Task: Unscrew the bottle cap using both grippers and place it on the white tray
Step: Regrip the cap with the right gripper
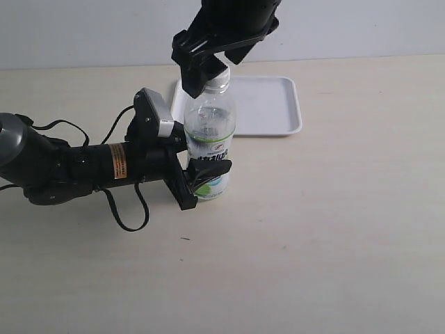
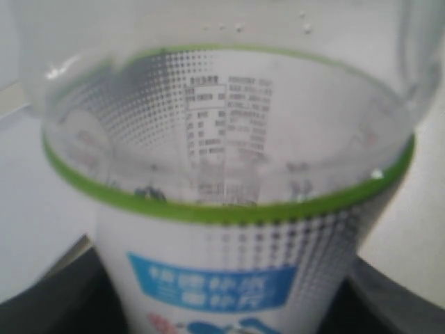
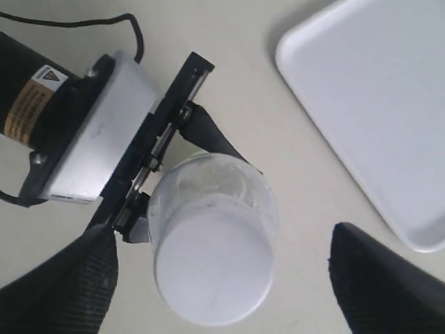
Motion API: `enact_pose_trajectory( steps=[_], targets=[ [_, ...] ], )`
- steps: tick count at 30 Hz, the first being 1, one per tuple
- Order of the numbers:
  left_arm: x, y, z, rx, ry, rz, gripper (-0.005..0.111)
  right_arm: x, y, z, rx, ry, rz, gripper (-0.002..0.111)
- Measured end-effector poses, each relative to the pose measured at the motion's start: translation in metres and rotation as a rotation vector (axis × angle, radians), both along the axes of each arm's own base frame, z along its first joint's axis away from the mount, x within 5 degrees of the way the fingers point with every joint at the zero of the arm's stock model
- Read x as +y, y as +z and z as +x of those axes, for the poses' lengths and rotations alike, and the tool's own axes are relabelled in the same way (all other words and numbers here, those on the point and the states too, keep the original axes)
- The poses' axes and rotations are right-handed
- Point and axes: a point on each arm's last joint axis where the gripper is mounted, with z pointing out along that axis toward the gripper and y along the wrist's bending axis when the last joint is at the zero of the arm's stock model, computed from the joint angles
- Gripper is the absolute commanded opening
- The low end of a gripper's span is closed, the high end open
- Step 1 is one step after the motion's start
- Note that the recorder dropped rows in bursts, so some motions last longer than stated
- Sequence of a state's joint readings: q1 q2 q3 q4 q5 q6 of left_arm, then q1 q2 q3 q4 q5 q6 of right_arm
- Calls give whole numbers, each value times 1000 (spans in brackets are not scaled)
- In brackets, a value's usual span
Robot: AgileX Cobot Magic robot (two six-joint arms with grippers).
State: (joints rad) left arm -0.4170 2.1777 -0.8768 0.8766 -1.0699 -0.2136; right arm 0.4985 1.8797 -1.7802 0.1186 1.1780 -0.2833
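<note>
Left arm: black cylindrical body with an orange label (dark print, unreadable), looping black cables and a silver-grey plate behind black jaws. Right arm: black angular housing; its fingers are finely textured black.

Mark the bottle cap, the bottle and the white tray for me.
bottle cap [image 3: 212, 268]: right wrist view, middle of its flat top.
bottle [image 1: 208, 122]: exterior view, clear wall above the label.
white tray [image 1: 268, 104]: exterior view, bare floor.
</note>
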Motion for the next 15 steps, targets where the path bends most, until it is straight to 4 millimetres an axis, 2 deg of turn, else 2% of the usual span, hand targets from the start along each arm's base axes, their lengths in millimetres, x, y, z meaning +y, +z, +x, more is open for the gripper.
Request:
enact_pose_trajectory(
  steps=[3, 15],
  targets=[
    [0, 0, 0, 0, 0, 0, 0, -2, -1, -1, 17, -17, -17, 71],
    [0, 0, 0, 5, 2, -2, 0, -1, -1, -2, 37, -40, -3, 22]
  ],
)
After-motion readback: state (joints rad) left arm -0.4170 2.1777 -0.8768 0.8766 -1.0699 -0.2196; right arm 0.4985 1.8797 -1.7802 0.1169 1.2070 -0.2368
